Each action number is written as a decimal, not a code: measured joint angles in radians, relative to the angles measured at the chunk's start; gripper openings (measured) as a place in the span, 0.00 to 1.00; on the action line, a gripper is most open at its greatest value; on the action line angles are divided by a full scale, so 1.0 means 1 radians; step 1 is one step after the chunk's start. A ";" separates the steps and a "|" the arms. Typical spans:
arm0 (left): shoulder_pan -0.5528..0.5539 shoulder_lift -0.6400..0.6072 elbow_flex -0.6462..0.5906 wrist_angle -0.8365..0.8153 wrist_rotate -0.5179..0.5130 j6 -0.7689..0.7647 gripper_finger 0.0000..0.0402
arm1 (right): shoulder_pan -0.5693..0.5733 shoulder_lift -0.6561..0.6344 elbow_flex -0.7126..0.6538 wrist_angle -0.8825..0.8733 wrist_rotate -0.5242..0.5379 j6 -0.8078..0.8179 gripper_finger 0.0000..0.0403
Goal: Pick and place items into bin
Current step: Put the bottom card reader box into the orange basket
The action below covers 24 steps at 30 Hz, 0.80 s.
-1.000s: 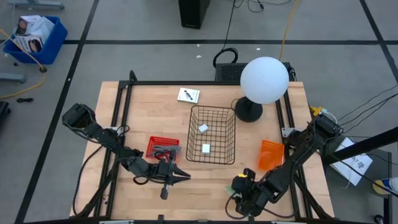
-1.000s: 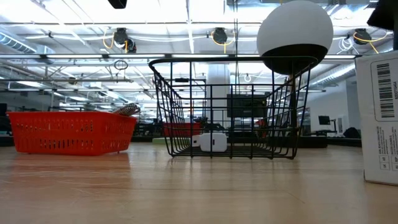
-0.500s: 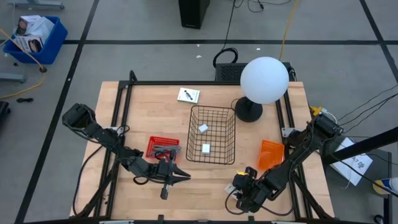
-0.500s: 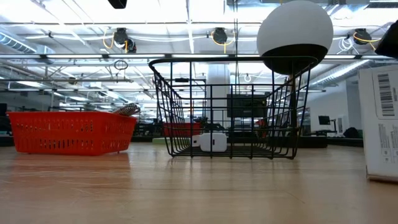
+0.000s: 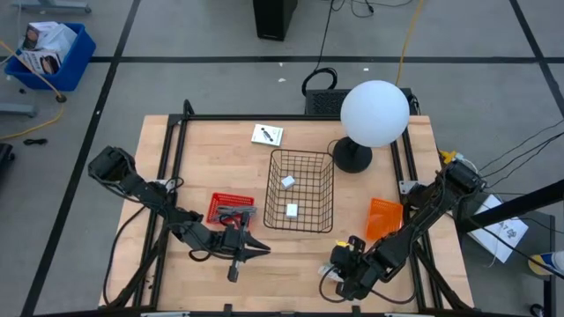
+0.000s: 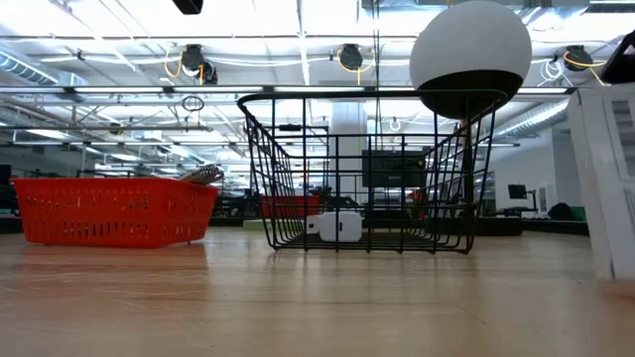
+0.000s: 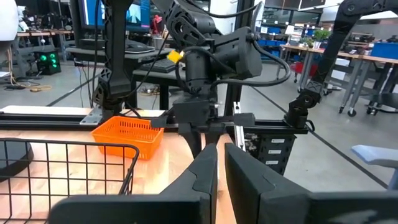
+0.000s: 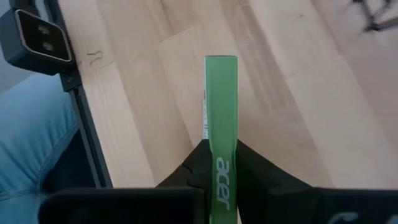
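I am looking down on the tabletop (image 5: 203,167) and seeing my right hand (image 5: 337,266) sitting low near the six o'clock edge, a little toward five, its fingers (image 8: 196,163) clenching on a slim box (image 8: 221,124) with a green edge printed "acer"; the wrist camera is showing that box standing on its narrow side between the two pads, above bare wood. From table height the same box (image 6: 607,178) is showing at the far three o'clock side as a white upright shape, leaning slightly. The wire basket (image 5: 300,189) is standing at the centre of the tabletop, with two small white blocks (image 5: 290,195) lying inside it, apart from each other. My left hand (image 5: 234,275) is resting at about seven o'clock, just below a red basket (image 5: 231,209), its fingers (image 7: 205,168) pressing nearly together around nothing I can make out. A white card with black marks (image 5: 266,135) is lying at twelve o'clock, beyond the wire basket. A lamp with a round white globe (image 5: 374,113) is standing at about one o'clock, and an orange tray (image 5: 384,217) is sitting at four o'clock.
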 joint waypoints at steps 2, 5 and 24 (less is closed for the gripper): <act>0.001 0.000 0.000 0.000 0.000 0.000 0.09 | -0.002 -0.024 0.000 -0.033 0.001 0.023 0.08; 0.001 0.000 0.000 -0.007 0.000 -0.007 0.09 | -0.002 -0.074 0.000 -0.106 0.005 0.083 0.08; -0.025 0.002 0.001 -0.076 0.008 -0.164 0.09 | 0.045 -0.426 0.000 -0.817 0.135 0.718 0.08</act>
